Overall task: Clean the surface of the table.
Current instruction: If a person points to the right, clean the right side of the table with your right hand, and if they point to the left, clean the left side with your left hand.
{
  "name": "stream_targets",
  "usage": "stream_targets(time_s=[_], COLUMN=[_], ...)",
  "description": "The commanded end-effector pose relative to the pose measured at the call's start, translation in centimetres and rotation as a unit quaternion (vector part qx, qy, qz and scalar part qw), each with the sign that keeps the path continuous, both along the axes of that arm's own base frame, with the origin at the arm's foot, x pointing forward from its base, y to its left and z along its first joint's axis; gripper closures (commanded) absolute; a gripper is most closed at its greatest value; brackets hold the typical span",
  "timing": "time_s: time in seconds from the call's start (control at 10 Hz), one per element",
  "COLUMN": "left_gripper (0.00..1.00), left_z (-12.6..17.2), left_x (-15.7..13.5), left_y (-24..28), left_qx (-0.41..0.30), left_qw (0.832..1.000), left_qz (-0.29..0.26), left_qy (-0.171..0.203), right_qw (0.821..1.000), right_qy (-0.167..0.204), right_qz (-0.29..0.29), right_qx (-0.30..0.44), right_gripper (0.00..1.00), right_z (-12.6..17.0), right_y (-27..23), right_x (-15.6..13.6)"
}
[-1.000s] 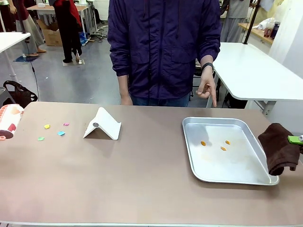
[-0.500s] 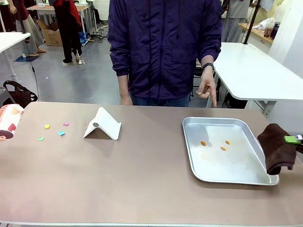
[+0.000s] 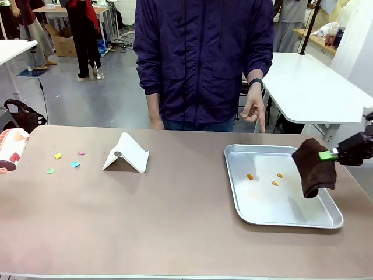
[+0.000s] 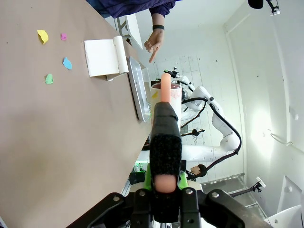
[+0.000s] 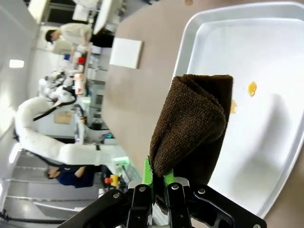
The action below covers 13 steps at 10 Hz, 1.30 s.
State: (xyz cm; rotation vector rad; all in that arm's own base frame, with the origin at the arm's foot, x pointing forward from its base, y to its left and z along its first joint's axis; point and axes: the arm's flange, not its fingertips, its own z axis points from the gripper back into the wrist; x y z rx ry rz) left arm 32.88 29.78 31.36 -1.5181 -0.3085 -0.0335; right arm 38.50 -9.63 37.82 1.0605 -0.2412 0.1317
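Since the earlier frame, the right gripper (image 3: 330, 155) has carried the cloth (image 3: 315, 166) from the right edge of the picture up and toward the centre. It now hangs over the right rim of the tray (image 3: 274, 205); nothing else has shifted.

Table (image 3: 175, 227): fills the lower half of the front view, brown top.
Person (image 3: 204, 58): stands at the far side, upper centre, one hand (image 3: 254, 111) pointing down toward the tray.
Tray: lower right, lying on the table.
White folded card (image 3: 127, 153): left of centre.
Cloth: dark brown, folded, pinched between the right gripper's pressed-together pads and clear of the tray floor in the right wrist view (image 5: 192, 123).
Left gripper (image 4: 165, 184): clamped on a black-gripped tool (image 4: 165, 128), held up at the table's left end.
Paper scraps (image 3: 74, 164): coloured, four, at the left.
Orange bits (image 3: 274, 183): three, on the tray floor.

Progress, as judged: early. No wipe appears to have started. The scraps lie loose on the table, the bits remain in the tray, and neither cloth nor tool touches a surface.
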Motion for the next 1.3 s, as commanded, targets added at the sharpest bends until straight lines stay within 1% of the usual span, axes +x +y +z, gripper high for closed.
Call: stream_targets(time_s=[0.0,0.1,0.2,0.4,0.5,0.8,1.0,1.2], left_gripper=[1.00,1.00,1.00,1.00,1.00,1.00,1.00,1.00], left_z=[0.4,0.4,0.4,0.4,0.4,0.4,0.4,0.4], left_x=[-0.4,-0.4,-0.4,-0.4,-0.4,-0.4,-0.4,-0.4], left_y=[-0.1,-0.1,-0.1,-0.1,-0.1,-0.1,-0.1,-0.1], left_qx=[-0.006,-0.006,-0.006,-0.006,-0.006,-0.006,-0.006,-0.006], left_qw=[1.000,1.000,1.000,1.000,1.000,1.000,1.000,1.000], left_qz=[-0.002,-0.002,-0.002,-0.002,-0.002,-0.002,-0.002,-0.002], left_qy=[-0.007,-0.007,-0.007,-0.007,-0.007,-0.007,-0.007,-0.007], right_qw=[0.997,0.993,0.985,0.970,0.962,0.952,0.953,0.955], right_qy=[0.001,-0.003,-0.002,0.009,0.022,0.040,0.042,0.047], right_qz=[-0.012,-0.008,-0.007,0.007,0.007,-0.012,-0.012,0.001], right_qx=[-0.074,-0.119,-0.173,-0.241,-0.273,-0.304,-0.300,-0.293], right_gripper=[0.89,0.89,0.89,0.89,0.89,0.89,0.89,0.89], right_z=[1.4,2.0,2.5,2.5,2.1,0.4,-1.1,-3.1], right_y=[2.1,2.9,3.7,4.5,4.6,5.4,6.8,9.2], right_x=[0.1,1.0,2.2,4.4,5.6,8.4,9.4,10.2])
